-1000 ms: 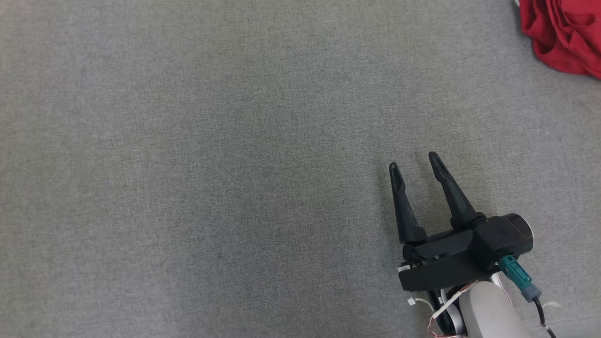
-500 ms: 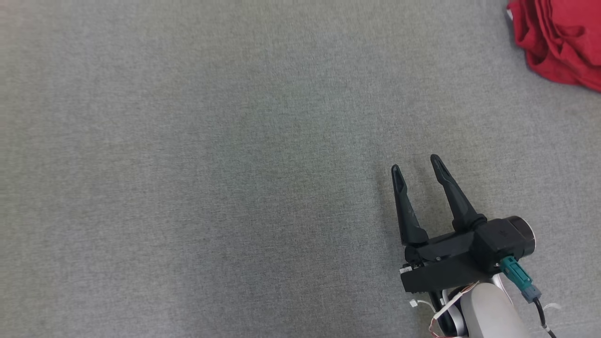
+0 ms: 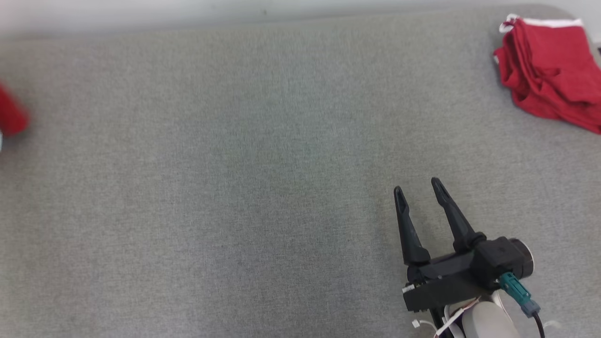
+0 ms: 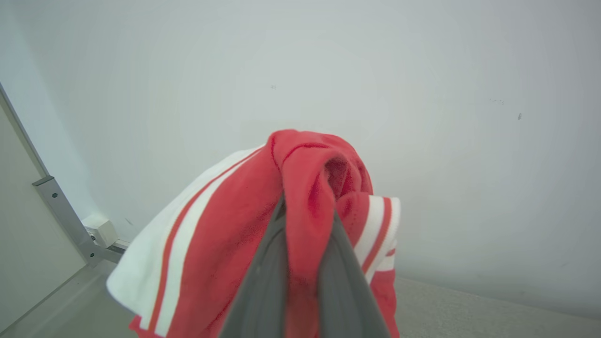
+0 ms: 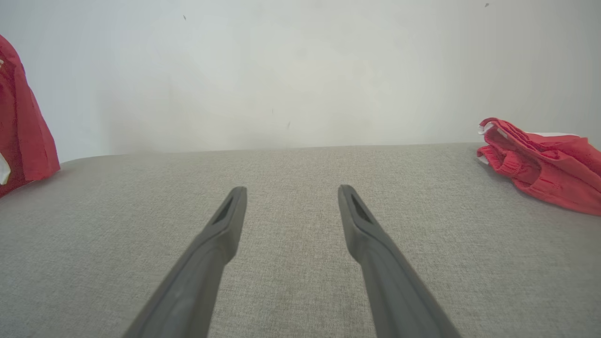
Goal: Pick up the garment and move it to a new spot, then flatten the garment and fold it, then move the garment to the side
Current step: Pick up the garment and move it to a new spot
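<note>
Gripping only one bunched fold, I judge the garment (image 4: 220, 234) could slip free or land in a twisted heap, since most of it drapes loose around the pinch. My left end effector (image 4: 307, 213) is closed tight on that red, white-striped cloth, held up at the left edge of the grey desk (image 3: 235, 188). My right end effector (image 3: 417, 185) hovers low over the desk, spread wide and empty. At the far right corner lies a separate red bundle (image 3: 549, 80).
</note>
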Controlling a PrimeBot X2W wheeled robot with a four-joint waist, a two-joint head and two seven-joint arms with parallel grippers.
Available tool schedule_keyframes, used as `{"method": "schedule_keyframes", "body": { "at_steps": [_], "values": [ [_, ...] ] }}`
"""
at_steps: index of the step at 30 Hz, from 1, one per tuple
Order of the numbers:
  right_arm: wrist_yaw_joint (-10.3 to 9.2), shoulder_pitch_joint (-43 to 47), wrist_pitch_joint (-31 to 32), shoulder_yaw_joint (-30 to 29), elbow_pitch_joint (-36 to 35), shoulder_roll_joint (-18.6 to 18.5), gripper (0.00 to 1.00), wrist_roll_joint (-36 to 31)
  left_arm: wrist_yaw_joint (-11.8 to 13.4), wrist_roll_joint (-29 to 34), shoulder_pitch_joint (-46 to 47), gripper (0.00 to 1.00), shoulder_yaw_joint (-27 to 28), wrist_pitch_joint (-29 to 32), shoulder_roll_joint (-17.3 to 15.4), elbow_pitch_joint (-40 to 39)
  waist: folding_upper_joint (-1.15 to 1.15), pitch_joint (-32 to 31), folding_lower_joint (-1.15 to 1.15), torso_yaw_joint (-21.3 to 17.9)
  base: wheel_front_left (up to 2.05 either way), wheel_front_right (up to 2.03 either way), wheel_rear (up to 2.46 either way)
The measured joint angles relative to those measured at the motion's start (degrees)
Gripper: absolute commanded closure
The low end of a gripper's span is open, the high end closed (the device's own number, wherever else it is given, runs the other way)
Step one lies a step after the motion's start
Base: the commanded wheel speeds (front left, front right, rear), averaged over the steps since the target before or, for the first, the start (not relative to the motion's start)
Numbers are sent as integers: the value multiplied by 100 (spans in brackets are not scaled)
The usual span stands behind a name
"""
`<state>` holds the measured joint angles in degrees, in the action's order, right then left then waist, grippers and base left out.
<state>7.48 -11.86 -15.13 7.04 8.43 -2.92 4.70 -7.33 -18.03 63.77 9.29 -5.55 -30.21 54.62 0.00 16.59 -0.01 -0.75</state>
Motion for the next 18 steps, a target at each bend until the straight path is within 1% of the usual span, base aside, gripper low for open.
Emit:
{"method": "schedule_keyframes", "body": {
  "at_steps": [4, 8, 13, 15, 18],
  "values": [
    [0, 120, 0, -46, 25, 0, 0, 116, -8, -266, 250, 100, -543, -47, 382, -576, 0, -233, 0, -9, 0, 0, 0],
    [0, 205, 0, -98, 22, 2, 0, 188, -8, -580, 273, 100, -981, 13, 598, -1212, -1, -415, -1, -104, 0, 0, 0],
    [0, 305, 0, -129, 24, -1, 0, 253, -8, -879, 163, 100, -1429, 198, 976, -2054, 0, -531, 0, -371, 0, 0, 0],
    [0, 356, 0, -159, 20, 2, 0, 277, -8, -1025, 58, 100, -1533, 343, 1144, -2351, 0, -563, 0, -500, 0, 0, 0],
    [0, 387, 0, -209, 12, -2, 0, 281, -8, -1084, -111, 100, -1695, 441, 1381, -2806, 0, -590, 0, -701, 0, 0, 0]
  ]
}}
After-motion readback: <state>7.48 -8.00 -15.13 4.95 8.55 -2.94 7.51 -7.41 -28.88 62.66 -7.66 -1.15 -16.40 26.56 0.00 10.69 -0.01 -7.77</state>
